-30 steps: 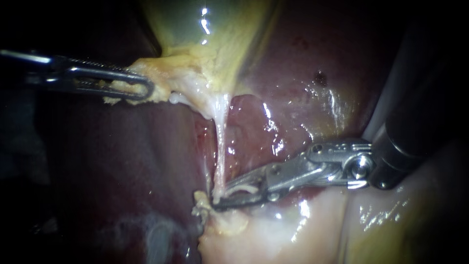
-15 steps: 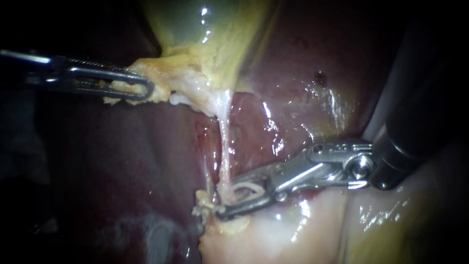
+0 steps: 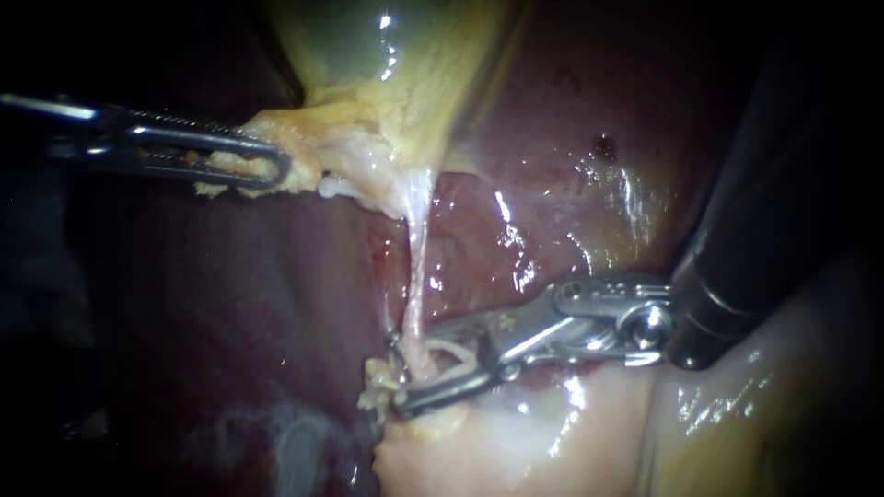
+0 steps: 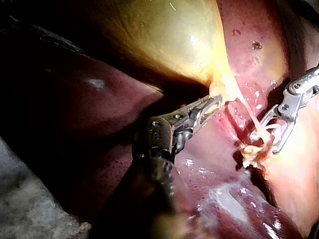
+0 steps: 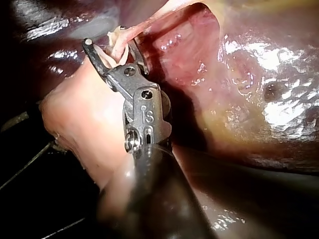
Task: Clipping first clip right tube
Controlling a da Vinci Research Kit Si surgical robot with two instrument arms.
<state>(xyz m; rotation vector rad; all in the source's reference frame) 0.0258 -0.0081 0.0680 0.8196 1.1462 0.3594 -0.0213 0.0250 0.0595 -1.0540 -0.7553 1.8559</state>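
Now the right instrument (image 3: 412, 370) has its pincer spread around the tube (image 3: 419, 276); next it should close squarely. The left instrument (image 3: 250, 164) has its pincer pinching the gallbladder (image 3: 387, 83).

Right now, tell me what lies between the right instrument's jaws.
The pale tube runs between the open jaws of the right instrument, a whitish loop beside it; endoscope and right wrist views show it.

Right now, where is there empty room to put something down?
Bare liver lies free under the left tool, beside the tube. More lies free above the right tool. It is crowded where that tool's open jaws straddle the tube, and where the left tool grips the gallbladder.
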